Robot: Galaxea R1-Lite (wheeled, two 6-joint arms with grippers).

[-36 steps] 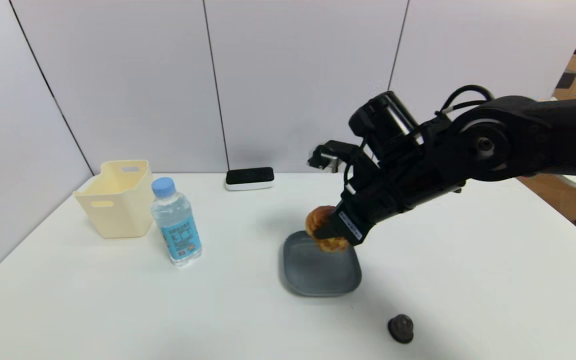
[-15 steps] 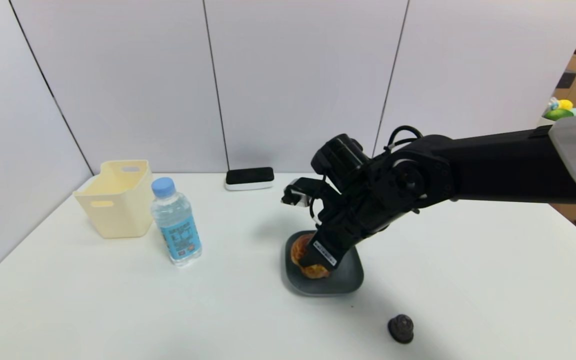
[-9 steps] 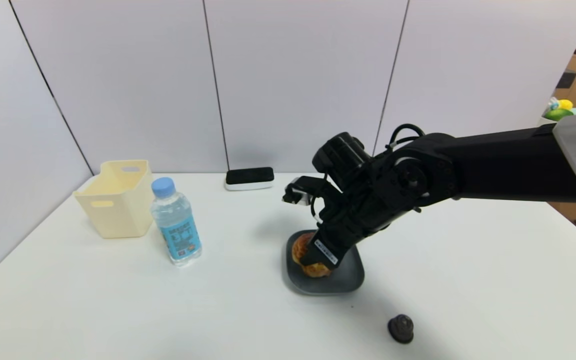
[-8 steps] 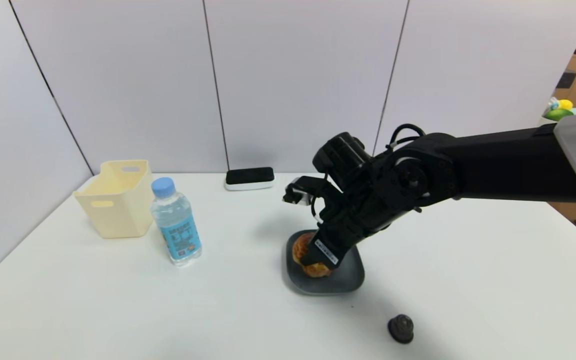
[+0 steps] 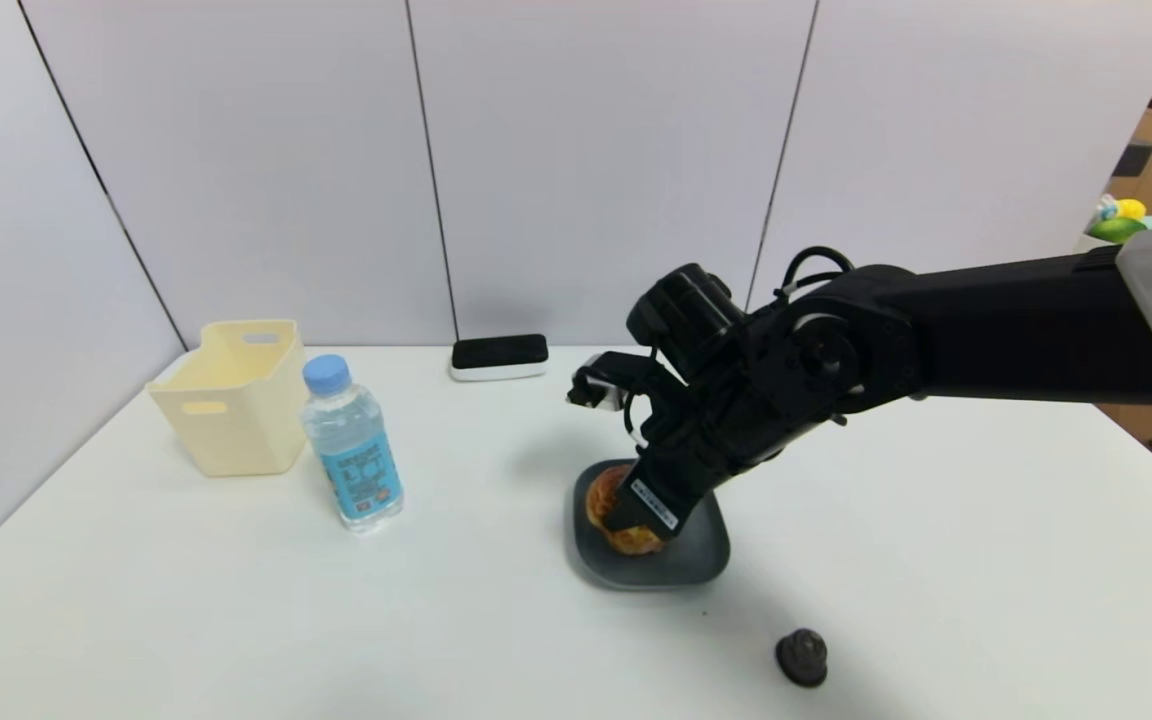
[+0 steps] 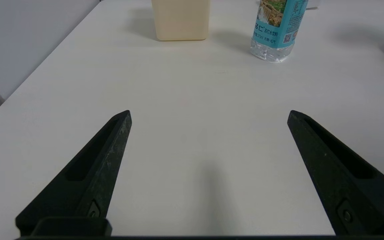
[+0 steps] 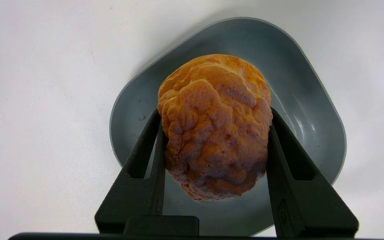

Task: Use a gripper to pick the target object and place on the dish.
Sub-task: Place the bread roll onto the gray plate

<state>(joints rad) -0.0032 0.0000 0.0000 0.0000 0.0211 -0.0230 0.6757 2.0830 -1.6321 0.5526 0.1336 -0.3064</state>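
Over the dish (image 5: 686,560) you have the right gripper (image 5: 626,520) angled steeply down, its two dark fingers (image 7: 145,156) clamped on either flank of the cream puff (image 7: 215,126). You can see in the right wrist view that the bun sits squarely between the fingers, its crusty golden top bulging past their tips, with the blue-grey floor of the dish directly beneath it. From the head view the cream puff is low inside the dish, toward the dish's far left part; whether its underside actually rests on the dish you cannot tell. Your grip is not yet released. Left of the dish stands a water bottle (image 5: 351,445), and beyond that a pale yellow bin (image 5: 231,400). Nearer to you than the dish, a small dark knob (image 5: 802,657) lies on the white table (image 5: 936,560). Your left gripper (image 6: 208,116) is parked well away from the dish, fingers spread wide over bare tabletop, holding nothing.
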